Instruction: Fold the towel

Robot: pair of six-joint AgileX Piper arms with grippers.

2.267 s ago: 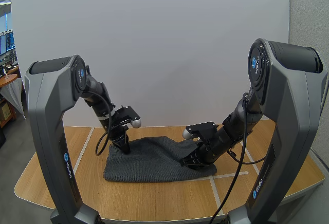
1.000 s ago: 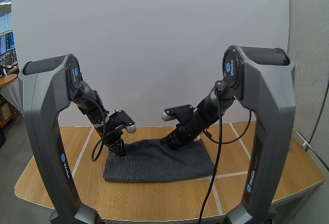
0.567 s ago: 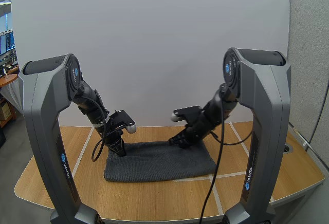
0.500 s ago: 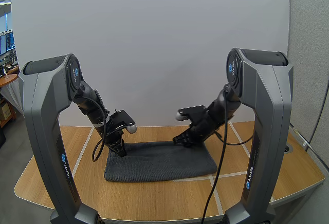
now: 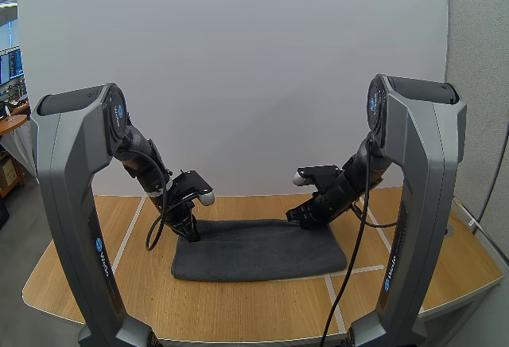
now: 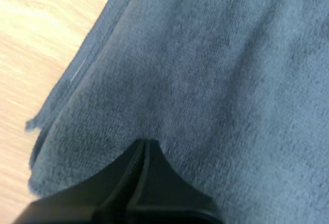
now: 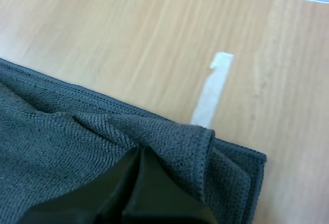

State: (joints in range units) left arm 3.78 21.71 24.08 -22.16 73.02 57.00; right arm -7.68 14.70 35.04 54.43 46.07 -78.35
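A dark grey towel [image 5: 262, 250] lies folded into a long flat strip across the middle of the wooden table [image 5: 238, 307]. My left gripper [image 5: 191, 234] sits at the strip's far left corner. In the left wrist view its fingers lie together as one wedge [image 6: 145, 143], the tip pressed into the puckered towel [image 6: 231, 80]. My right gripper [image 5: 296, 219] is down on the far edge, right of centre. Up close it [image 7: 139, 149] pinches a raised ridge of towel [image 7: 51, 131] near the layered right corner.
White tape lines [image 5: 330, 291] mark out the tabletop, and one strip of tape [image 7: 211, 90] ends just beyond the towel's far right corner. Bare wood surrounds the towel on every side. The two arm bases stand at the near left and near right.
Both grippers have slid to the right and the towel has gone with them by a small amount. Earlier the right gripper moved from the towel's near right part to its far edge.
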